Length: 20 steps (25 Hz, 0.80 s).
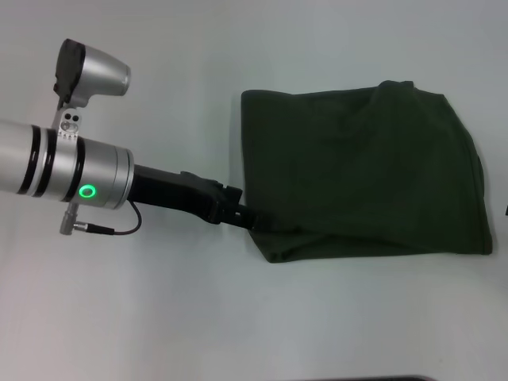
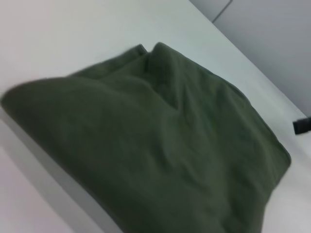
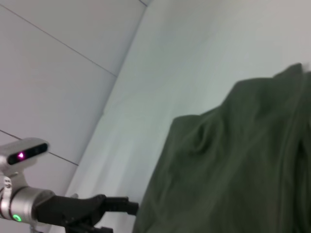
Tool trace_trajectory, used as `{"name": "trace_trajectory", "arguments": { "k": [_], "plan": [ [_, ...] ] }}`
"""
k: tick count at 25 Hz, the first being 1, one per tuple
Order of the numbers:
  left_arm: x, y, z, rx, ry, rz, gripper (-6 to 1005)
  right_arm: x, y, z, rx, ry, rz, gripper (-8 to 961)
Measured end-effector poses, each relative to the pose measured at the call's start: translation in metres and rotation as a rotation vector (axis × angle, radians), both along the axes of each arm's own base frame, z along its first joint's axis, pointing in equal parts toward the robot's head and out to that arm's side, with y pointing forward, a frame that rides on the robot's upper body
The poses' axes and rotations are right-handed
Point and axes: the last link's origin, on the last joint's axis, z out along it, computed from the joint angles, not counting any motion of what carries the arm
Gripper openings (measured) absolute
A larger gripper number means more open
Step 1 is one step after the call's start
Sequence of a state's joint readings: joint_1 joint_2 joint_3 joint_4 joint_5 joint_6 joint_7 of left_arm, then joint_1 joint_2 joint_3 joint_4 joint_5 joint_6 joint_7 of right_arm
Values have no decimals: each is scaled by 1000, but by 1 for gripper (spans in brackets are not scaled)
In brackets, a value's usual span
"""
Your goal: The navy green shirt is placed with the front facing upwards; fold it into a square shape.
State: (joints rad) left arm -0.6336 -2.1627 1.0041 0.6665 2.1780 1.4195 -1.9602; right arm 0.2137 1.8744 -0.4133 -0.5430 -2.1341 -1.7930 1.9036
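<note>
The navy green shirt (image 1: 365, 171) lies folded into a rough rectangle on the white table, right of centre in the head view. Its letters, collar and label are hidden. Its far edge bulges up in a soft ridge. My left gripper (image 1: 255, 223) reaches in from the left and hovers open over the shirt's near-left edge. The shirt fills part of the left wrist view (image 2: 160, 160) and the right wrist view (image 3: 233, 170). My left gripper also shows far off in the right wrist view (image 3: 127, 207). My right gripper (image 1: 506, 210) is only a dark sliver at the right edge, beside the shirt.
The white table (image 1: 238, 317) extends around the shirt on all sides. A grey panelled wall (image 3: 53, 82) stands beyond the table. The left arm's silver body (image 1: 71, 167) with a green light lies over the table's left side.
</note>
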Motion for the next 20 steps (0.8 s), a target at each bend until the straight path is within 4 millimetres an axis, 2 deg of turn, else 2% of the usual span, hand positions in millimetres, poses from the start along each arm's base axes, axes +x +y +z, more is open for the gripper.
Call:
{"name": "trace_trajectory", "arguments": {
  "k": [11, 20],
  "plan": [
    [9, 18, 12, 116, -45, -36, 917, 12, -6, -2, -37, -27, -105, 852],
    [4, 22, 22, 183, -85, -24, 917, 17, -8, -6, -40, -44, -133, 851]
  ]
}}
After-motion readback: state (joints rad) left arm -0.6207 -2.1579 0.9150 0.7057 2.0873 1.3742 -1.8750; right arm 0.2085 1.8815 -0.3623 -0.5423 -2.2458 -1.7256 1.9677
